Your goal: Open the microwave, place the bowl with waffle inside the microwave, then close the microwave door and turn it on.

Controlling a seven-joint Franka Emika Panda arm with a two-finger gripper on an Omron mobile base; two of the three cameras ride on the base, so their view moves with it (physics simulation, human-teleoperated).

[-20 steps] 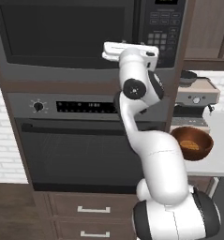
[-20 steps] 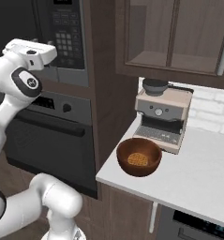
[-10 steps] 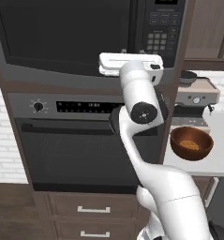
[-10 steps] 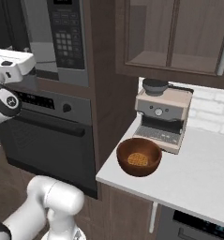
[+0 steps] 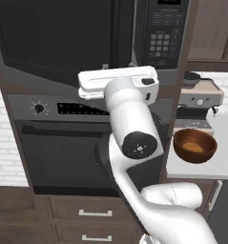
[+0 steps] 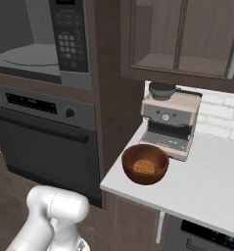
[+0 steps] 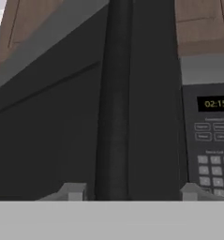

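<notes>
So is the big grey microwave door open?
Partly open: the dark-glass microwave door swings out, and the grey cavity with its round turntable shows.

The gripper (image 7: 130,192) stands with its two grey fingertips (image 7: 75,191) well apart, one on each side of the dark vertical edge of the microwave door (image 7: 48,136). To the right is the microwave (image 7: 153,117) keypad panel (image 7: 214,150), its clock display (image 7: 215,104) reading 02:15 above rows of buttons.
</notes>
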